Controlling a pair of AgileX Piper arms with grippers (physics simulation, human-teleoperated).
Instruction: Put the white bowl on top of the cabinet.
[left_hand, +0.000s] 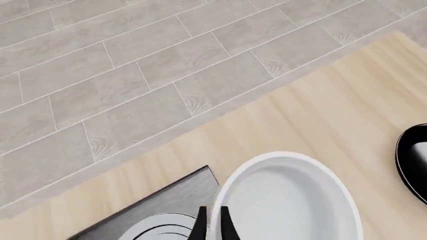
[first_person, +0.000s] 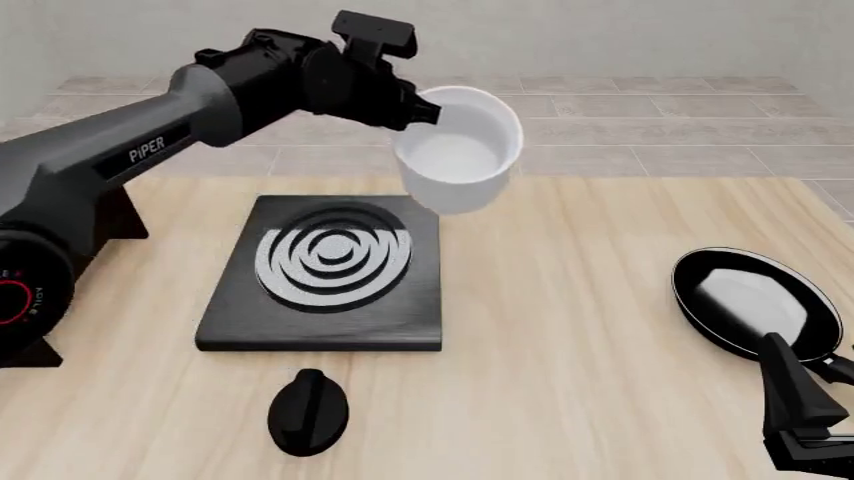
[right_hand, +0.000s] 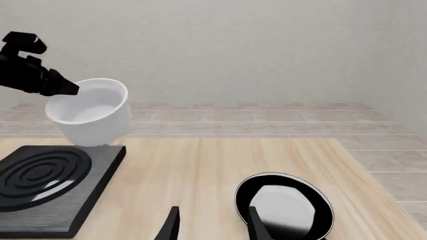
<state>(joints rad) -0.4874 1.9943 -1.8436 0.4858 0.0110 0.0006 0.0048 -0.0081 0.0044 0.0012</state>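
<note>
Bowl (first_person: 458, 150): one, white, lifted above the stove plate's (first_person: 327, 270) far right corner.
Left gripper (first_person: 414, 110): fingers pinching the bowl's rim.
Right gripper (right_hand: 212, 225): fingers apart, empty.
Pan (first_person: 750, 302): one.
Knob (first_person: 308, 411): one.

white bowl (first_person: 461, 150) | black stove plate (first_person: 327, 272) (silver rings) | pale wood table (first_person: 574, 340)

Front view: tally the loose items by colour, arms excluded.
White: 1, the white bowl, held in the air by the left gripper.
Black: 3, the stove plate, the frying pan, the knob.
Total: 4.
</note>
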